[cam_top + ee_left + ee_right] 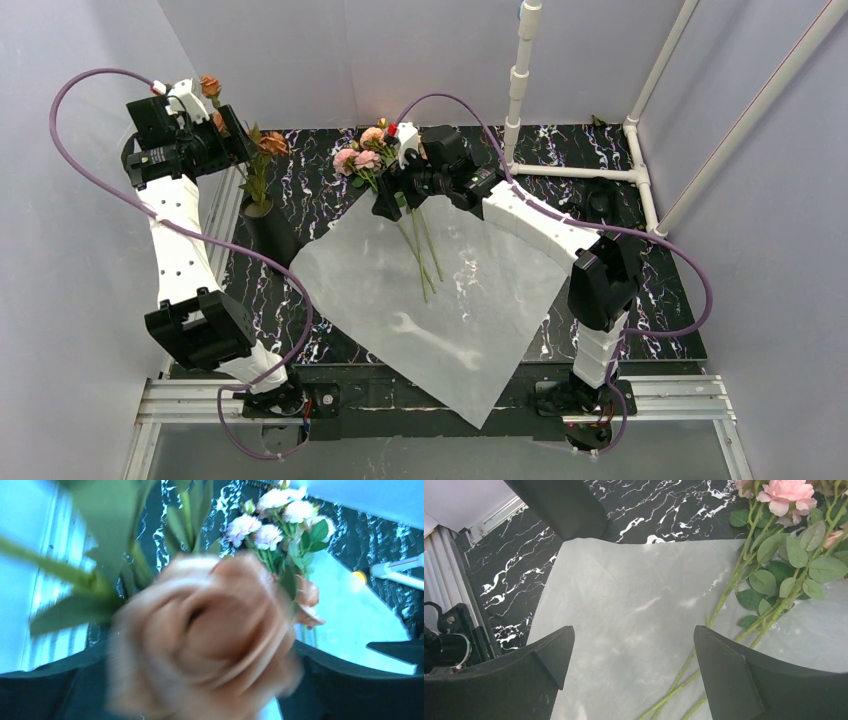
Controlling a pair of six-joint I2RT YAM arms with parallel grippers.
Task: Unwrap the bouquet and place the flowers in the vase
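Note:
The vase (272,238) is a black tube at the left edge of the marble mat; it also shows in the right wrist view (559,505). Leafy stems (256,170) rise from its mouth. A rust-orange rose (272,142) tops them. High above it, my left gripper (203,104) is open, with a blurred peach rose (205,635) filling the space between its fingers (45,690). The other flowers (362,158) lie on the flattened white wrap (450,300), stems (724,595) toward me. My right gripper (634,645) hangs open over the paper, partly over those stems.
A white pipe post (520,70) and its pipe frame (590,172) stand at the back right. A small orange disc (359,576) lies near a pipe. White walls close in on the left and the back. A metal rail (440,395) holds both arm bases.

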